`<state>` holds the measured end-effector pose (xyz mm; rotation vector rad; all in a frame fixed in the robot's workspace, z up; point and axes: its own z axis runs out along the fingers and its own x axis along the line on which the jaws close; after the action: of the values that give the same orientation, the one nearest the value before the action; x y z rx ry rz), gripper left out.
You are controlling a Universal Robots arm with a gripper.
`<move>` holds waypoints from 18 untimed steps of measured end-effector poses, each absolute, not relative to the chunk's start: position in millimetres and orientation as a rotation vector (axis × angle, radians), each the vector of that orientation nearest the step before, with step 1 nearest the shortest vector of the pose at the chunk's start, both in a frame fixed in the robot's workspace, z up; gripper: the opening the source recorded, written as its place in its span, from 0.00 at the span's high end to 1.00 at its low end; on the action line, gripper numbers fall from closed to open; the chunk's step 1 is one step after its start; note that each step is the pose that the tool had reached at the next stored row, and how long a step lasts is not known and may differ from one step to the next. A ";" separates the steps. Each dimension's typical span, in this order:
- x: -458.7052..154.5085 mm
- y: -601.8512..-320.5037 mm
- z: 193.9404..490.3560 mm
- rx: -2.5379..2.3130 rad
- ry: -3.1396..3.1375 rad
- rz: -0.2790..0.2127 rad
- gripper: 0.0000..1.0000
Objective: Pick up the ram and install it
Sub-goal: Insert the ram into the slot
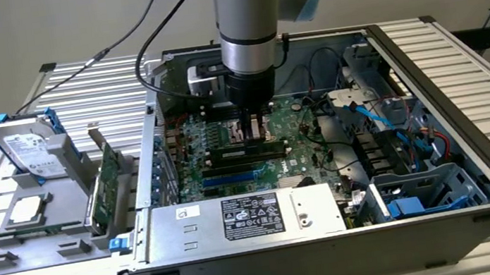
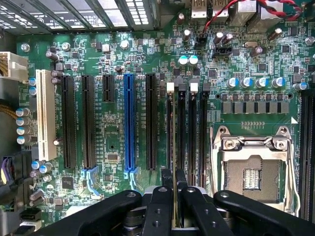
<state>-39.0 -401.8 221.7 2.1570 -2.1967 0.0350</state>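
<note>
- The black fingers (image 2: 158, 206) are clenched on the ram (image 2: 173, 132), gripping its flat sides.
- The ram is seen edge-on, its long axis running along the memory slots (image 2: 191, 128) and its far end by a white clip (image 2: 170, 87).
- Beyond lies the green motherboard (image 2: 113, 142), inside the computer case (image 1: 291, 273).

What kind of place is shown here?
Probably a robotics lab bench for computer assembly: an open desktop computer case stands on a slatted aluminium table, a hard drive sits in a grey fixture, and the gripper holds the ram over the motherboard.
</note>
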 end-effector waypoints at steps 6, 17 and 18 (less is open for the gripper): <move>-39.1 -401.5 222.4 2.156 -2.196 0.037 0.86; -39.6 -401.3 232.0 2.154 -2.194 0.042 0.86; -39.6 -401.3 232.0 2.154 -2.193 0.044 0.86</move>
<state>-39.6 -401.3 232.0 2.1536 -2.1931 0.0439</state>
